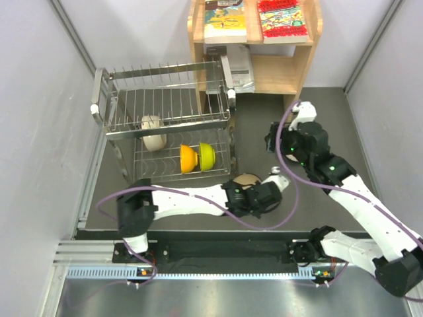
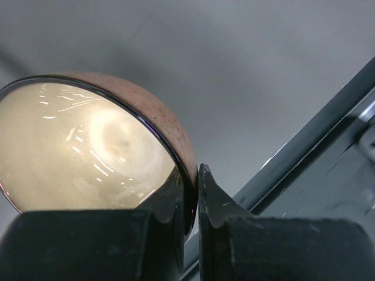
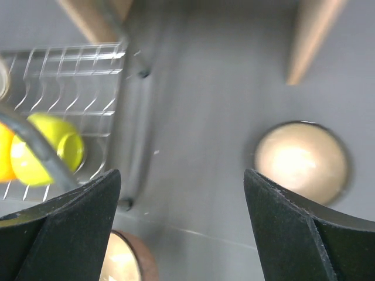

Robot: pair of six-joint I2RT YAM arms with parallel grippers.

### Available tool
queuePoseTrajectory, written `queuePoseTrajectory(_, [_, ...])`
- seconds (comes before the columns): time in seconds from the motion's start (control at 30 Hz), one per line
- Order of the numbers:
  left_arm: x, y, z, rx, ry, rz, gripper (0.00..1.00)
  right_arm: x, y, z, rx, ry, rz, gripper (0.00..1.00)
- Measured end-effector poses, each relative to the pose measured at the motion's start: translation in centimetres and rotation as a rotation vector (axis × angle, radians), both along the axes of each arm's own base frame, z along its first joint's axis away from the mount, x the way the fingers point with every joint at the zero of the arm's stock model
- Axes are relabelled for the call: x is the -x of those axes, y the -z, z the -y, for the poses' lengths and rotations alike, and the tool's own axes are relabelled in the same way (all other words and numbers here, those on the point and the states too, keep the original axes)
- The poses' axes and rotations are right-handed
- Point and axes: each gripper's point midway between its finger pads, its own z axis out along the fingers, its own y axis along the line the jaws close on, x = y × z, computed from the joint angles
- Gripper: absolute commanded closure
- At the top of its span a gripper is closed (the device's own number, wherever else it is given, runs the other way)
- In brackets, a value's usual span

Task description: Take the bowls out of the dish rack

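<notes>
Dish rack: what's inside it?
Orange bowl and yellow-green bowl stand on edge in the lower tier. Cream-white bowl is left of them, partly covered by upper-tier wires; its tier is unclear.

rack: steel wire dish rack (image 1: 165,99), left
in rack: cream-white bowl (image 1: 153,132), orange bowl (image 1: 188,158), yellow-green bowl (image 1: 207,155), left to right
right of rack: pinkish-brown bowl (image 1: 246,179)

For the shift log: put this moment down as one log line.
left gripper: shut on pinkish-brown bowl rim | right gripper: open, empty | dish rack: holds cream-white bowl, orange bowl, yellow-green bowl
</notes>
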Motion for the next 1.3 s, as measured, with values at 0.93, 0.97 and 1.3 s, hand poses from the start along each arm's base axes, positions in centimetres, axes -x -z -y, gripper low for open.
queuePoseTrajectory(0.93, [-2.3,1.3,4.6,-0.027,0.065,0.135,0.41,1.0,0.2,7.8,0.029,0.245,-0.061,0.14])
queuePoseTrajectory(0.97, [-2.3,0.5,4.1,-0.011,0.058,0.145,0.40,1.0,0.2,7.9,0.026,0.252,-0.062,0.14])
queuePoseTrajectory(1.3, [-4.6,-13.4,-3.4,0.330,-0.200,0.353,0.36,1.8,4.2,7.5,0.035,0.221,-0.179,0.14])
